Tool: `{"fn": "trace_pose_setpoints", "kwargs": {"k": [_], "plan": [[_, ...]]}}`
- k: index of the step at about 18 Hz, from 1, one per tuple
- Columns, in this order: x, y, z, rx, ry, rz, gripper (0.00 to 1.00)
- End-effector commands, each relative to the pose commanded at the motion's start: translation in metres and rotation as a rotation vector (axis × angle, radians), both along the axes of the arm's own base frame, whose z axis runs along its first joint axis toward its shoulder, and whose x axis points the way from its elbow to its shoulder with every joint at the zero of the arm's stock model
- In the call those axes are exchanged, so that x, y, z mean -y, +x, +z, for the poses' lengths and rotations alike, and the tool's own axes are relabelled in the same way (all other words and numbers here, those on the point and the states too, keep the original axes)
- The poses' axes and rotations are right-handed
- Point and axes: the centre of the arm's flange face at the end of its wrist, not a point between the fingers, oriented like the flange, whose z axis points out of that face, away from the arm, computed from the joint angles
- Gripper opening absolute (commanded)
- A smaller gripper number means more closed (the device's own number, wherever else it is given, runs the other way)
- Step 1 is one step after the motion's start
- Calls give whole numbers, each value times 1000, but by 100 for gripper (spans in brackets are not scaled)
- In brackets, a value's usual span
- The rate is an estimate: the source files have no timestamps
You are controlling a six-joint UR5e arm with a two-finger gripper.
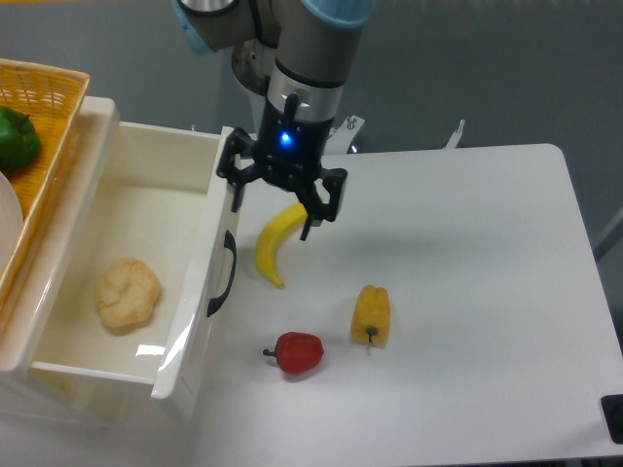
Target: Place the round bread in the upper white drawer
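Note:
The round bread (128, 294) is a pale tan bun lying on the floor of the upper white drawer (70, 365), which stands pulled open at the left with its black handle (226, 274) on the front panel. My gripper (274, 207) hangs open and empty over the table just right of the drawer's front panel, above the upper end of the yellow banana (277, 238). It is well apart from the bread.
A red pepper (296, 351) and a yellow bell pepper (371, 314) lie on the white table in front of the banana. A woven yellow basket (49, 107) with a green pepper (17, 139) sits at the far left, above the drawer.

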Motion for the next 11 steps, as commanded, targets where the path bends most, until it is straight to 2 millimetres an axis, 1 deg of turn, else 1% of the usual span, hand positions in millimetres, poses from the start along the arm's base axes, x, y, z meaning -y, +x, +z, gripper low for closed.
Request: {"fn": "trace_pose_setpoints", "kwargs": {"k": [7, 11], "plan": [[-3, -15, -23, -35, -90, -5, 100], [-8, -28, -46, -32, -141, 3, 100]]}}
